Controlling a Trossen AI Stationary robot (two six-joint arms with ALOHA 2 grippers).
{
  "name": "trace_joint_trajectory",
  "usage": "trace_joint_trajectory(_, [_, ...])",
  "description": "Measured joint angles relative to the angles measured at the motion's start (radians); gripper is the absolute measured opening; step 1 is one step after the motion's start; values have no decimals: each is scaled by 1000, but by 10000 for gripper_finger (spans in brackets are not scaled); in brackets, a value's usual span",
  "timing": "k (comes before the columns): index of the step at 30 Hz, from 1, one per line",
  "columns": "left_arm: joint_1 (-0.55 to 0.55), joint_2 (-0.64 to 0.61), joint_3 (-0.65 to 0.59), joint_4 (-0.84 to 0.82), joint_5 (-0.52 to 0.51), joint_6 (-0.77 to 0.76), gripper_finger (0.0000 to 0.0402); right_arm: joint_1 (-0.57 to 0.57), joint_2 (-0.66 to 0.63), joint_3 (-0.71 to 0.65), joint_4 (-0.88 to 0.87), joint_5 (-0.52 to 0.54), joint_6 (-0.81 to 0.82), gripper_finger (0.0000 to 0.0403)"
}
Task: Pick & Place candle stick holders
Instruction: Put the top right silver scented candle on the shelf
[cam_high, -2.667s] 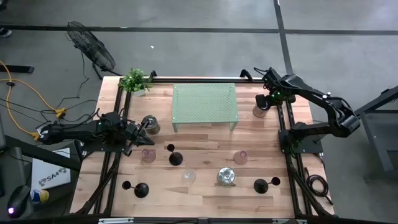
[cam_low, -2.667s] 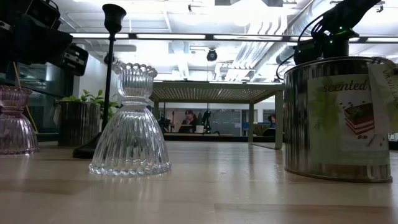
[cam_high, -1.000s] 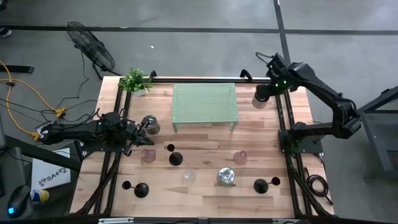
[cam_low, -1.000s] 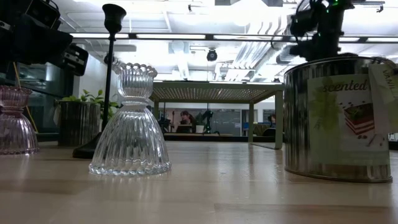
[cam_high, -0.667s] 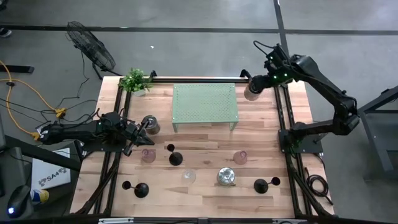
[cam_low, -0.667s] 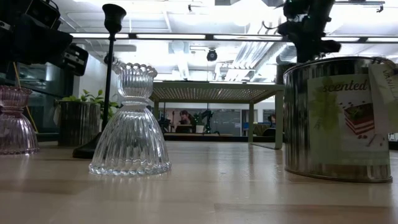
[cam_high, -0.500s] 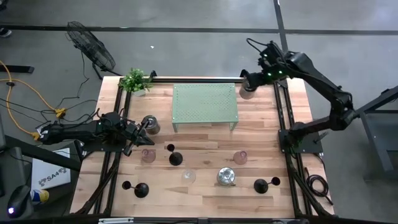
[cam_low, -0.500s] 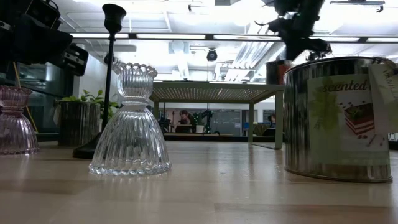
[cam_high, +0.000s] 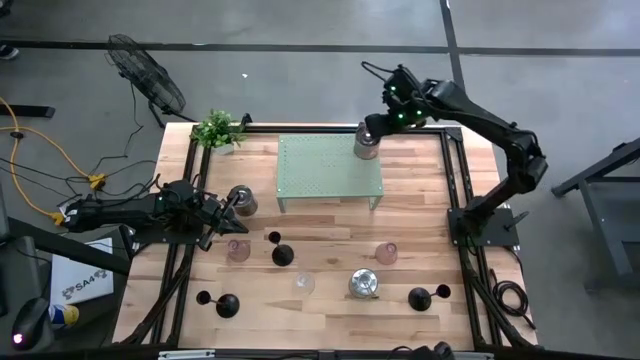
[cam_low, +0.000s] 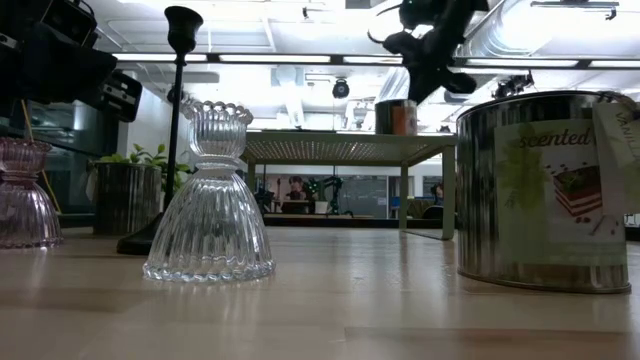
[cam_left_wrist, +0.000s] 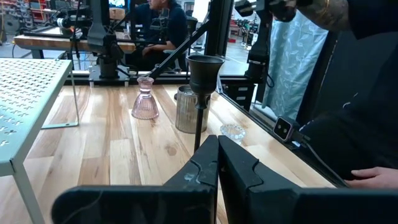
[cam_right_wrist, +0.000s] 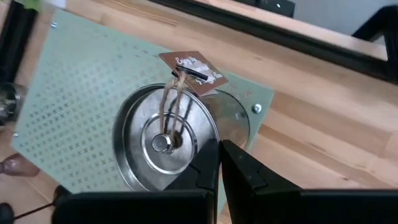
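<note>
Three black candle stick holders stand upright on the table: one (cam_high: 281, 254) at mid-table, one (cam_high: 227, 305) near left, one (cam_high: 420, 297) near right. The left wrist view shows two (cam_left_wrist: 199, 81), and the low view one (cam_low: 181, 100). My right gripper (cam_high: 374, 134) is shut on a metal tin (cam_high: 366, 144) with a paper tag, at the far right corner of the green perforated shelf (cam_high: 325, 170). Whether the tin's bottom (cam_low: 397, 128) touches the shelf top, I cannot tell. My left gripper (cam_high: 230, 205) waits shut and level at the table's left, beside another tin (cam_high: 242, 200). My right gripper holds the tin by the rim of its lid (cam_right_wrist: 210, 132), on the side nearest the arm. The two fingers (cam_right_wrist: 239, 165) are shut on that rim. They slant down onto it from the table's far right. The tin stays upright below the fingers (cam_low: 425, 75).
Two pink glass holders (cam_high: 237, 249) (cam_high: 386, 253), a clear ribbed glass holder (cam_high: 303, 283) and a third tin (cam_high: 363, 283) stand among the black holders. A potted plant (cam_high: 216, 128) sits at the far left corner. People show in the room beyond.
My right gripper has carried the tin along the far edge toward the table's left, from the far right corner to over the shelf's far right corner. It has risen clearly and turned. The tin stays upright.
</note>
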Motion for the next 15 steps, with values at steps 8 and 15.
trace_joint_trajectory(8, [0,0,0,0,0,0,0,38,19,0,21,47,83,4])
trace_joint_trajectory(15, [0,0,0,0,0,0,0,47,19,0,22,123,175,4])
